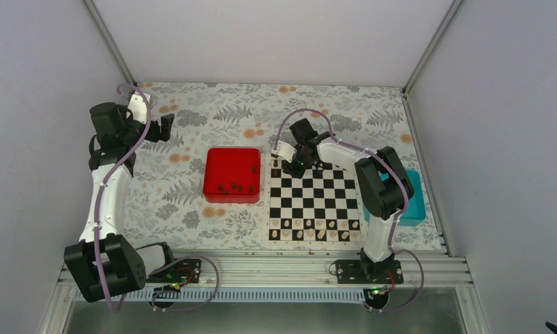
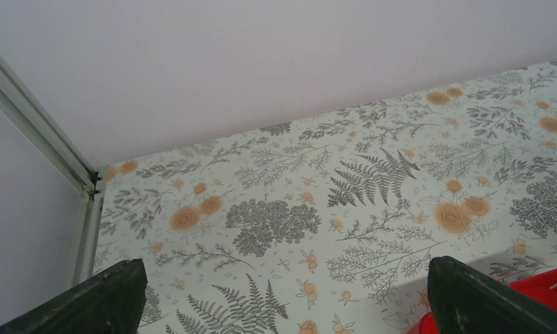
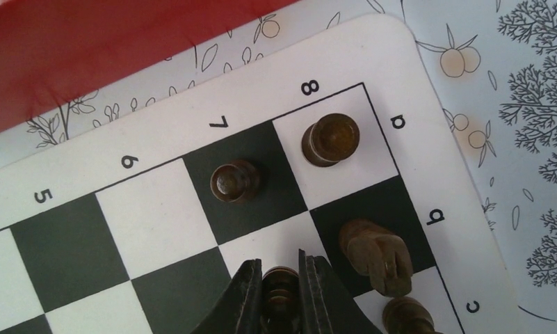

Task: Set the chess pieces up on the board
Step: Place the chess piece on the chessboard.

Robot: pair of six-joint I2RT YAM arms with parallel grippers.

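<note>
1. Work surface: a table covered with a pale cloth printed with grey ferns and orange flowers.
2. Flat square chessboard of black and white squares with a pale border: lies on the cloth right of centre, in front of the right arm base.
3. Red square plastic tray: just left of the chessboard, not touching it. Several dark brown chess pieces lie inside.
4. Teal tray: beside the right edge of the chessboard, partly hidden by the right arm.
5. Left gripper: raised over the far left of the cloth, fingers spread fully apart, nothing between them.
6. Right gripper: over the far left corner of the chessboard. Its fingers are nearly closed, clamping one held dark piece above a white square.
7. Placed dark pieces: one on the white corner square, one on the adjacent black square, one on the next black square along the edge.
8. Pale tan pieces: on the near rows.
</note>
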